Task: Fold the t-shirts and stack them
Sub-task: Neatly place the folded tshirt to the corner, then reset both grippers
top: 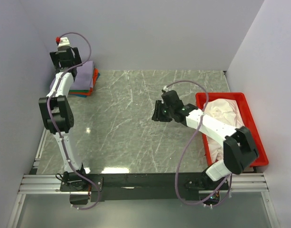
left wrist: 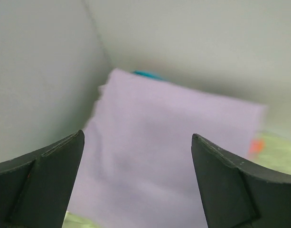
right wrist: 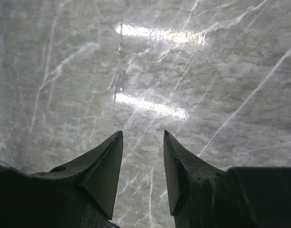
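A stack of folded t-shirts sits in the far left corner of the table. The lavender t-shirt lies on top, with green, blue and orange-red edges showing beneath it. My left gripper hovers over the lavender shirt, open wide and holding nothing. A crumpled pale pinkish-white t-shirt lies in the red tray. My right gripper hangs over the bare marble table left of the tray, open with nothing between its fingers.
Grey walls close in behind and left of the stack. The red tray runs along the table's right edge, and the right arm's elbow reaches over it. The arm bases stand on a rail at the near edge.
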{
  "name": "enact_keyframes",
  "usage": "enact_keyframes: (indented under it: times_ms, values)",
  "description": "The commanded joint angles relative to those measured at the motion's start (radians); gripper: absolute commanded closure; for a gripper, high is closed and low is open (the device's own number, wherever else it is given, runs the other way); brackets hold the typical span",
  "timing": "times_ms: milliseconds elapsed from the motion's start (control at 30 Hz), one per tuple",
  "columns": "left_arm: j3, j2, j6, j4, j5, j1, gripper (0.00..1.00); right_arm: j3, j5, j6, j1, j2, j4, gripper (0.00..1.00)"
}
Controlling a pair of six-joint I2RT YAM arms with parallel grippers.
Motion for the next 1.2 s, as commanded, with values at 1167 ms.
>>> enact_keyframes:
  times_ms: [1167]
  values:
    - [-1.179, -1.154, -0.637, -0.106, 0.167, -0.809, 0.01, -0.358, 0.203, 0.028, 0.006, -0.77, 0.024, 0.52]
